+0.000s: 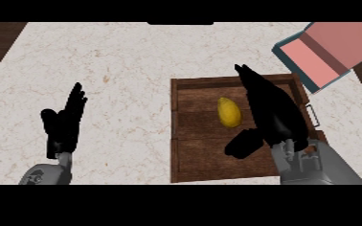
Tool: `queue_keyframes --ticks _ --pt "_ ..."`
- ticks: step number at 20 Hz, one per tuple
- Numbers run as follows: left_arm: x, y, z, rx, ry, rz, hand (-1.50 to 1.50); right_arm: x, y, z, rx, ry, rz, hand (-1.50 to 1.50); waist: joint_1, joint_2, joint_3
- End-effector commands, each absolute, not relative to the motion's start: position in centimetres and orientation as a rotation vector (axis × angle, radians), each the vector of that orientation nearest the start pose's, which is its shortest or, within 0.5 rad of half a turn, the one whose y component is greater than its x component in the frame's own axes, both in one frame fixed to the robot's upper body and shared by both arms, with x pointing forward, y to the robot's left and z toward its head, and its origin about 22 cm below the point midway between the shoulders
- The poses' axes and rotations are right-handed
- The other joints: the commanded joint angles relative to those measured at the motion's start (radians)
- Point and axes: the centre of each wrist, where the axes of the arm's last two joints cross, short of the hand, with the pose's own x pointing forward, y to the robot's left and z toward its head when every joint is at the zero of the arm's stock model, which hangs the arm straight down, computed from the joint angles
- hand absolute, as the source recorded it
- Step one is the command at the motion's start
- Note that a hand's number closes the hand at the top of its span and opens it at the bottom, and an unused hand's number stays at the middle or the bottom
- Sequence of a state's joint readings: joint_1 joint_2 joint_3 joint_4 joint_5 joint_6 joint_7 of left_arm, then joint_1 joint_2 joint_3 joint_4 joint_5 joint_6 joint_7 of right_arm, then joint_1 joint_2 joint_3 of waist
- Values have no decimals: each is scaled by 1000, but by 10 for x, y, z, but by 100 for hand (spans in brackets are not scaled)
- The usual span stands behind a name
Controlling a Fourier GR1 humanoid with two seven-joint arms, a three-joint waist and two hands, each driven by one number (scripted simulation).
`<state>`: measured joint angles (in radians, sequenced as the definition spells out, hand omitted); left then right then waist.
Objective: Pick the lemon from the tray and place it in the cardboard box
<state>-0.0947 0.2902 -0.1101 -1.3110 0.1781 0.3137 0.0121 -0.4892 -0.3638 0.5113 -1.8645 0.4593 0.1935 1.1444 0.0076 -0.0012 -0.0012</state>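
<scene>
A yellow lemon (228, 112) lies near the middle of the brown wooden tray (198, 158). My right hand (272, 112) hovers over the tray just right of the lemon, fingers straight and pointing away, thumb spread toward the near side; it is open and holds nothing. The box (316, 55), pinkish inside with pale blue-grey walls, sits at the far right, partly cut off by the view's edge. My left hand (65, 122) rests open at the lower left, fingers up.
The tray has a small metal handle (311, 115) on its right side. Pale marbled counter (113, 62) spreads to the left and behind the tray. Dark wood floor shows past the counter's far left corner.
</scene>
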Motion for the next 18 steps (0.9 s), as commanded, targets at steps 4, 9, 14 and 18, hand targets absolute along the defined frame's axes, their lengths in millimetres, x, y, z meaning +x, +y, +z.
queue_keyframes --ticks 4,9,14,18 --pt "257 256 -28 298 -1396 67 0 265 -102 156 -835 -919 888 -150 -3 -2 0" --pt "268 282 -26 311 -1381 61 0 274 -104 141 -844 -866 917 -150 -7 0 0" --pt "266 269 -27 312 -1379 66 0 271 -88 142 -860 -868 875 -150 -7 -1 0" --pt "261 281 -33 293 -1380 48 0 284 -98 153 -833 -846 863 -150 -8 -1 0"
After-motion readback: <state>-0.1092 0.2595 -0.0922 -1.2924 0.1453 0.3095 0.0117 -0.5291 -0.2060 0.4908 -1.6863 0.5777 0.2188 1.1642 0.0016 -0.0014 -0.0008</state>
